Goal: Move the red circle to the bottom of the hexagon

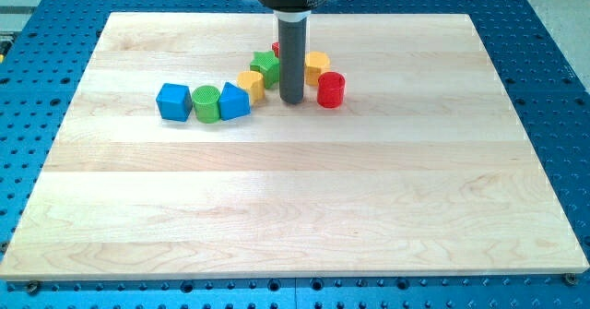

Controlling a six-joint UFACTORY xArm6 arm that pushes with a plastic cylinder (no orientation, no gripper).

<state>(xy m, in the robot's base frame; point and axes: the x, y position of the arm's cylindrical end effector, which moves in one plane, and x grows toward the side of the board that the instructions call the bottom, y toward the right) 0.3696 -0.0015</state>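
The red circle [331, 89] stands just right of my tip [291, 101], a small gap apart. The yellow hexagon [316, 66] sits right above the red circle, close to it, and right of the rod. The tip rests on the board between the red circle and a yellow block [251, 84]. A green block [265, 67] is just left of the rod. A red block [276, 48] peeks out behind the green one, mostly hidden.
To the left lies a row: a blue cube [173, 101], a green circle [206, 103] and a blue block [234, 101]. The wooden board [295, 207] lies on a blue perforated table [553, 69].
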